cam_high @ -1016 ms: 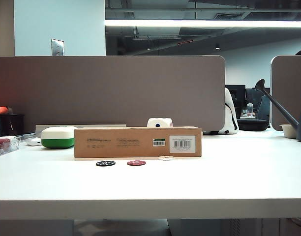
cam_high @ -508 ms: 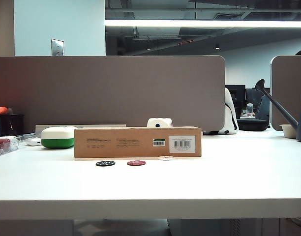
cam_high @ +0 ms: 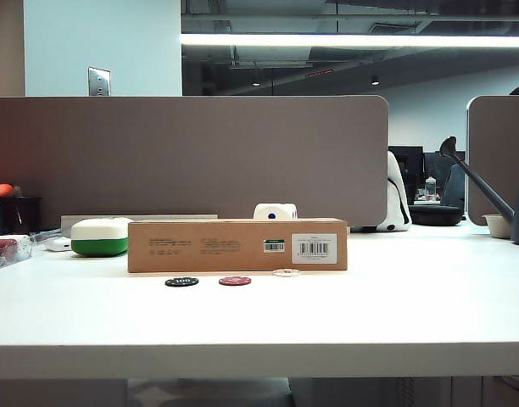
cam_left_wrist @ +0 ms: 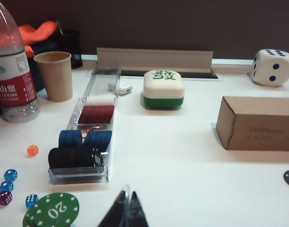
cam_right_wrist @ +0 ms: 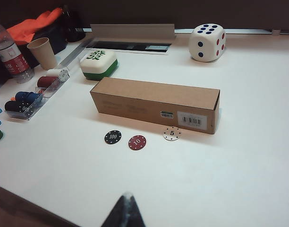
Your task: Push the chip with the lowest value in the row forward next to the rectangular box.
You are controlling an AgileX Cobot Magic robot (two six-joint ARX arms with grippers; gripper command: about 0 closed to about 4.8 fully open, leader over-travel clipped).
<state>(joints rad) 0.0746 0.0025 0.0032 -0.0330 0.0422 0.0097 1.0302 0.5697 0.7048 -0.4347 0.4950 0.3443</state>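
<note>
white chip [cam_right_wrist: 172, 134]: marked 5, flat on table, just beside the cardboard box [cam_right_wrist: 156, 104] front face, below its barcode label
row: black 100 chip [cam_right_wrist: 113, 137] and red 10 chip [cam_right_wrist: 137, 142] side by side, nearer the camera than the white one
left gripper [cam_left_wrist: 125, 212]: over table near chip tray [cam_left_wrist: 90, 137], fingertips appear pressed together, empty
right gripper [cam_right_wrist: 125, 211]: well short of the chips, tips look closed, holding nothing
</note>
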